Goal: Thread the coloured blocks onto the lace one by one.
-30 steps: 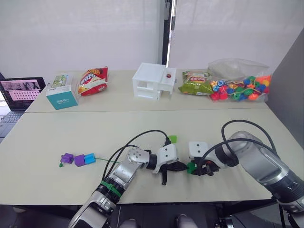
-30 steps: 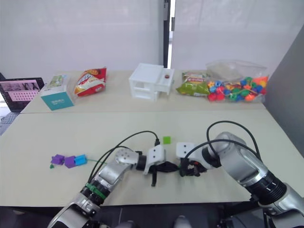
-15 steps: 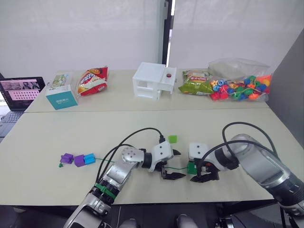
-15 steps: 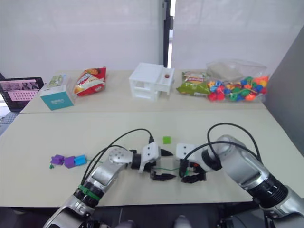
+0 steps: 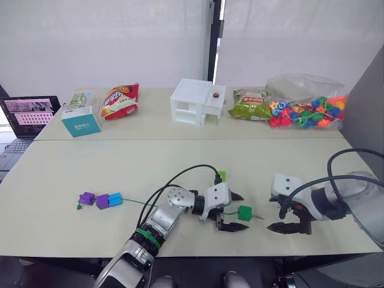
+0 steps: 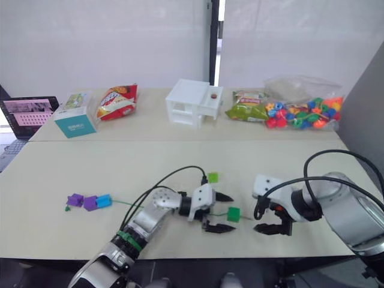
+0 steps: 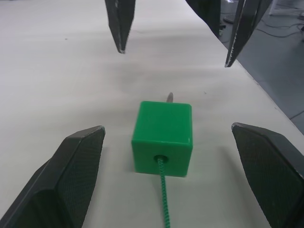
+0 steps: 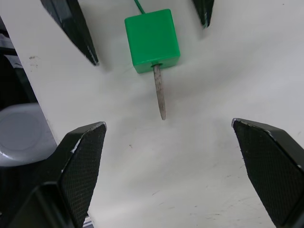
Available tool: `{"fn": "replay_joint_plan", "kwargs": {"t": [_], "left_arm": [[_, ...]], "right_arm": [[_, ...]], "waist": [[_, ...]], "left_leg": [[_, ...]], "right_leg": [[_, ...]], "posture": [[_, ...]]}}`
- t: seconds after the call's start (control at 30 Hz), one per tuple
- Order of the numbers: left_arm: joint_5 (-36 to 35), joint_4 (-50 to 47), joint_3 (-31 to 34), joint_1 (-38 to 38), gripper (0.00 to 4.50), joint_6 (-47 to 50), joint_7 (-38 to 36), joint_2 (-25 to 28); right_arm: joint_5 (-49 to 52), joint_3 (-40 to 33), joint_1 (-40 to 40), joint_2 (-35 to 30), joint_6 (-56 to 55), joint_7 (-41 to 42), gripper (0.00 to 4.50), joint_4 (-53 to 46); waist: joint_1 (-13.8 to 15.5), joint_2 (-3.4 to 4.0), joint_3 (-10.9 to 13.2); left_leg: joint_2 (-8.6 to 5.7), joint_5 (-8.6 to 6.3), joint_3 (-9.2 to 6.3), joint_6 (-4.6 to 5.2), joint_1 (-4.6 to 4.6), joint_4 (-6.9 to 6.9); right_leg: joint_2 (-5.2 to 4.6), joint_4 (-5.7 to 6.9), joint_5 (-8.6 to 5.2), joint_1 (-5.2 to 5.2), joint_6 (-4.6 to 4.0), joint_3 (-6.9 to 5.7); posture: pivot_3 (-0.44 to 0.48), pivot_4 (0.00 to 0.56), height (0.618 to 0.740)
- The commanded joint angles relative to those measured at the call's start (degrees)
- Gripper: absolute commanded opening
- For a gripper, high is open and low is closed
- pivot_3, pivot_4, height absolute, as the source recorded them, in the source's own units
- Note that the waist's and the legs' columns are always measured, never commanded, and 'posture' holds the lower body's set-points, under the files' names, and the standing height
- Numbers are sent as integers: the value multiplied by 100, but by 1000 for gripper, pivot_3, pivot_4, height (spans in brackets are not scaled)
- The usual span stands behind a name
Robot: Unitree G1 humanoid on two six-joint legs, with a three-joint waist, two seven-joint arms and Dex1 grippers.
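Note:
The lace (image 5: 135, 203) lies across the table's front, a thin green cord. Two purple blocks (image 5: 87, 198) and a blue block (image 5: 114, 198) sit on it near its left end. A dark green block (image 7: 163, 135) rests on the table with the lace through it, and the grey tip (image 8: 159, 92) pokes out toward my right gripper. My left gripper (image 5: 234, 211) stands open with the dark green block (image 5: 244, 212) at the mouth of its fingers, not touching it. My right gripper (image 5: 278, 217) is open, a short way right of the tip. A light green block (image 5: 222, 176) lies behind the left gripper.
Along the back stand a laptop (image 5: 27, 111), a teal box (image 5: 81, 123), a red snack bag (image 5: 120, 101), a white box (image 5: 195, 102), a green snack bag (image 5: 251, 107) and a bag of mixed beads (image 5: 306, 111). Black cables (image 5: 180, 180) loop over my left arm.
Both grippers have opened and let go. The dark green block now lies on the table, threaded on the lace. My right gripper has drawn back to the right.

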Motion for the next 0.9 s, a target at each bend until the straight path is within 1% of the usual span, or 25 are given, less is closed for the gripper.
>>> {"fn": "replay_joint_plan", "kwargs": {"t": [0.03, 0.07, 0.1, 0.17, 0.23, 0.27, 0.4, 0.43, 0.63, 0.73, 0.9], "left_arm": [[148, 322, -24, -276, 4500, -341, 47, -148], [181, 431, -17, -328, 4500, -409, 72, -179], [183, 492, -12, -351, 4236, -463, 28, -186], [160, 621, 10, -390, 3678, -529, -73, -205], [159, 752, 22, -440, 3021, -612, -129, -231], [165, 801, 32, -460, 2611, -646, -131, -249], [180, 853, 33, -465, 1328, -723, -160, -303], [188, 837, 25, -452, 1192, -721, -169, -299], [251, 737, 10, -369, 1193, -701, -210, -144], [294, 769, 6, -383, 1193, -739, -217, -56], [307, 784, -8, -387, 1193, -744, -247, -4]], "right_arm": [[138, -435, 254, 25, 80, -365, 4470, -391], [151, -495, 340, 51, 59, -462, 4470, -454], [188, -534, 441, 88, -21, -505, 4495, -526], [145, -503, 640, 130, -169, -652, 4500, -601], [44, -374, 767, 105, -331, -780, 4500, -583], [47, -332, 787, 116, -370, -826, 4500, -570], [22, -39, 667, 194, -577, -935, 4500, -469], [-47, 76, 610, 211, -717, -953, 4500, -396], [-385, 672, 226, 244, -1278, -958, 4500, 220], [-498, 876, 28, 287, -1492, -883, 3651, 517], [-477, 993, -176, 491, -1577, -768, 1965, 729]], "waist": [[16, -2, 1], [26, -3, 1], [23, -3, 2], [17, -3, 2], [12, -3, 2], [11, -3, 2], [10, -3, 2], [7, -3, 2], [0, -3, 2], [-7, -3, 1], [-15, -3, 1]], "left_leg": [[0, 0, 0, 0, 0, 2], [0, 0, -1, 0, -2, 3], [0, 0, -1, 0, -2, 4], [-1, -1, -1, 1, -3, 5], [-1, -1, -1, 1, -3, 4], [-1, -1, -1, 1, -2, 4], [-1, 0, -1, 0, 0, 5], [0, 0, -1, 1, 0, 5], [0, 0, 0, 0, 1, 5], [0, 0, -1, 0, 2, 4], [0, 0, -1, 0, 3, 4]], "right_leg": [[0, 0, 0, 1, 0, 0], [0, 0, 0, 2, 1, 0], [0, -1, 0, 3, 1, -1], [0, -2, 0, 3, 1, 0], [0, -2, 0, 2, 1, 0], [0, -1, 0, 2, 1, -1], [0, -1, 0, 4, 1, -1], [0, 0, 0, 4, 1, -1], [0, 0, 0, 4, 1, 0], [0, 0, 0, 3, 1, -1], [0, 1, 0, 3, 1, -1]], "posture": [[0, 150, 740], [0, 150, 740], [0, 150, 740], [0, 150, 740], [0, 150, 740], [0, 150, 740], [0, 150, 740], [0, 150, 740], [0, 150, 740], [0, 150, 740], [0, 150, 740]]}}
